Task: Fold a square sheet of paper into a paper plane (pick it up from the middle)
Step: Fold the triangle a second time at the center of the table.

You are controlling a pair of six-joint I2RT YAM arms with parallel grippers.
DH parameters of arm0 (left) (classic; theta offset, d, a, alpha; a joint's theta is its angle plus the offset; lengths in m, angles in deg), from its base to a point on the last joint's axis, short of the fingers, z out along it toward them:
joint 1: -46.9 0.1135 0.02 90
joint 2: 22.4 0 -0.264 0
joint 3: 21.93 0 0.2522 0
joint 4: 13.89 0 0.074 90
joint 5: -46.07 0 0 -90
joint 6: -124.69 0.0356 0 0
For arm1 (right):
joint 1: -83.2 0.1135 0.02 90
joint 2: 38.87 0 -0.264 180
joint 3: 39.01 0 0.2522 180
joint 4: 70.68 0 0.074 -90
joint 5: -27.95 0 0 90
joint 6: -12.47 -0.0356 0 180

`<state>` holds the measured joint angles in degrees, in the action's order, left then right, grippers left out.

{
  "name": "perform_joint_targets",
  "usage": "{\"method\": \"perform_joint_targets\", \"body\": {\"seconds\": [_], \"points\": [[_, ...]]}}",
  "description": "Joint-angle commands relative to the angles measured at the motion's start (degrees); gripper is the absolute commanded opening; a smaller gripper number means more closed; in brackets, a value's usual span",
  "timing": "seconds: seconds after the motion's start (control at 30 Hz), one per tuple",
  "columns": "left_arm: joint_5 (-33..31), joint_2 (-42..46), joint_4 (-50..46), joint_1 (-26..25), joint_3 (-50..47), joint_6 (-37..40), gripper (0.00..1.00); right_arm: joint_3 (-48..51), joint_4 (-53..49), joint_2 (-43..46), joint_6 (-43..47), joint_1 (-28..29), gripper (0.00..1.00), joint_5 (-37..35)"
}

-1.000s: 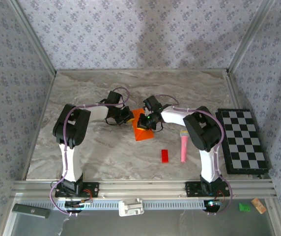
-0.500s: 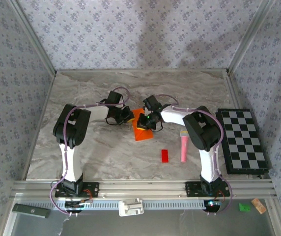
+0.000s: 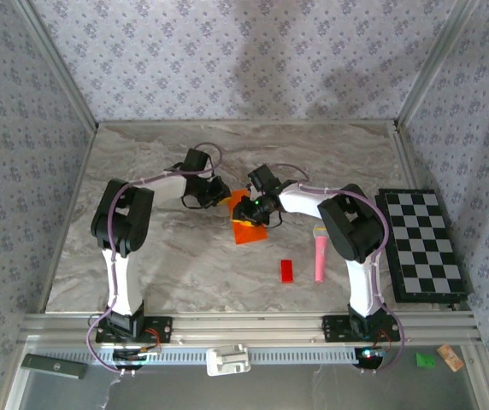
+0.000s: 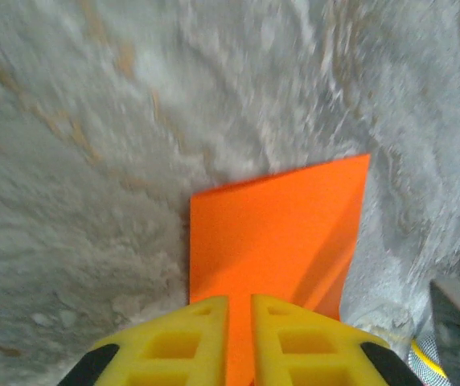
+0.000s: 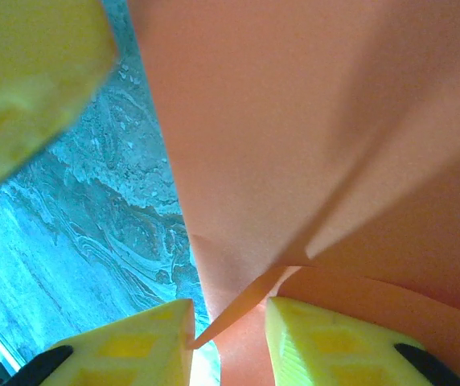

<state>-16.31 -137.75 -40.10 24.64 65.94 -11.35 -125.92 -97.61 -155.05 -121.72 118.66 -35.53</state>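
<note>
Top external view: two arms (image 3: 120, 226) are seen bent inward over one marble table (image 3: 167, 282), and the two grippers are brought together at one square sheet of paper (image 3: 246, 232), bright orange and creased, lying near the table's centre. The left gripper (image 3: 217, 192) is placed at the sheet's far left corner, and the right gripper (image 3: 250, 208) over its middle. Nearer the bases, one red block (image 3: 287, 270) and one pink toy microphone (image 3: 321, 254) are laid side by side, apart from the sheet. One checkerboard (image 3: 422, 244) is set at the table's right edge.

Left wrist view: two yellow fingers (image 4: 174, 346) are drawn nearly together, with the sheet lying beneath them.

Right wrist view: two fingers (image 5: 133, 346) are held apart, and a raised fold of the sheet is seen loose between them.
</note>
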Motion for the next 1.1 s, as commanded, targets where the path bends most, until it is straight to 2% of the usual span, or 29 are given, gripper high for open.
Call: {"method": "perform_joint_targets", "body": {"seconds": [0.0,0.2,0.53,0.67,0.9,1.07], "points": [[-1.0,3.5,-2.7,1.6,1.2,0.9,0.18,0.4,-4.5,-3.1,0.5,-0.3,0.36,-2.3],[-1.5,8.2,-0.2,2.0,-4.2,-1.2,0.26,1.2,-4.2,-2.9,0.5,-0.5,0.43,-2.5],[0.8,13.1,4.8,0.2,-13.4,-6.0,0.29,2.6,-3.7,-2.4,1.0,-0.6,0.50,-2.9],[0.9,13.8,4.9,-0.9,-14.6,-6.6,0.27,3.1,-3.1,-2.1,1.2,-0.7,0.44,-2.7],[2.2,13.5,7.0,-2.6,-16.5,-8.6,0.19,4.3,-1.7,-1.6,0.9,-1.1,0.32,-2.4],[2.7,13.2,7.6,-3.9,-16.8,-9.2,0.16,4.3,-1.5,-1.7,0.9,-1.3,0.27,-2.2]]}}
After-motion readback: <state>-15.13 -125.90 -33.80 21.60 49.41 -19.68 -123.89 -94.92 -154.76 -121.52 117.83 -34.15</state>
